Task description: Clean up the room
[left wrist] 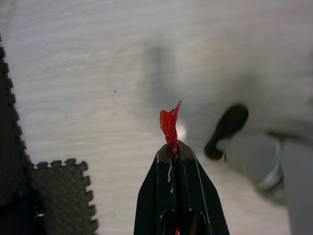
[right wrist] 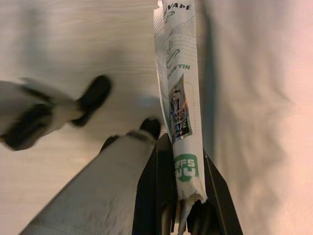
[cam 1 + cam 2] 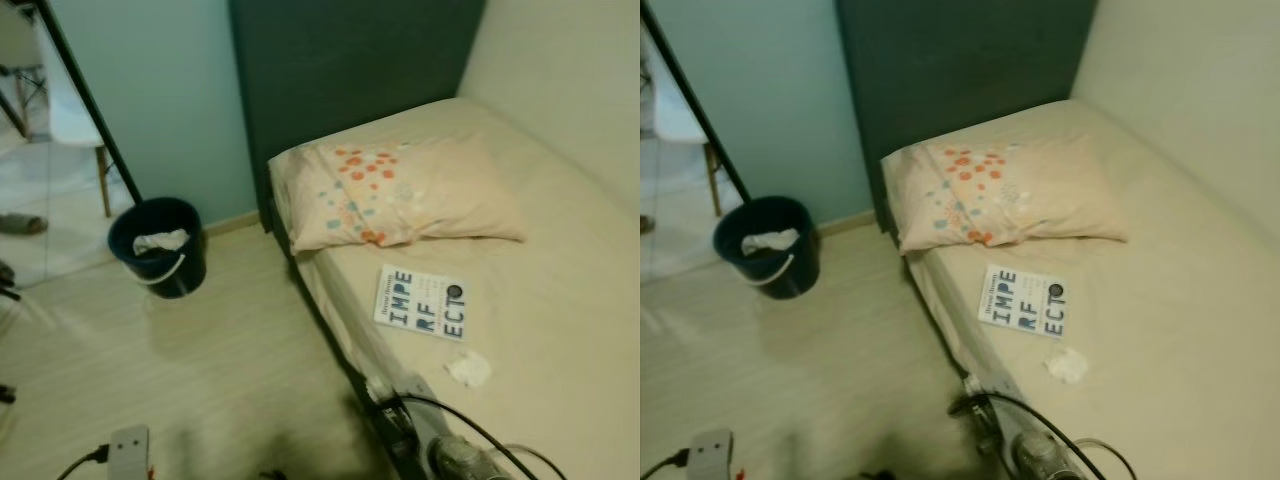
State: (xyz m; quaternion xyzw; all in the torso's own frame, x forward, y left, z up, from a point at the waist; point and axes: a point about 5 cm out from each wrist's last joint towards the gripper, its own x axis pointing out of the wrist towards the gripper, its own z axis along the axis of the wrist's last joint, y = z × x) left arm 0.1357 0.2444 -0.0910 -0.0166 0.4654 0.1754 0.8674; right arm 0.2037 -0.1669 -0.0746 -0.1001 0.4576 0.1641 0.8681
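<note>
Trash sits in a dark bucket [image 3: 157, 245] on the floor at the far left, a white wad inside it. To its right a bed [image 3: 560, 300] carries a spotted pillow [image 3: 400, 195], a book [image 3: 421, 302] and a crumpled tissue [image 3: 468, 368] nearer. The left gripper [image 1: 172, 149] has its jaws pressed on a red scrap [image 1: 169, 123]; the right gripper [image 2: 178, 147] pinches a white printed wrapper [image 2: 178, 83].

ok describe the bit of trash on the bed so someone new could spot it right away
Start at the bed with the spotted pillow. Just below the pillow lies a white book with big block letters. Past the book's lower corner sits a crumpled white tissue, the only wrinkled, unprinted thing there.
</note>
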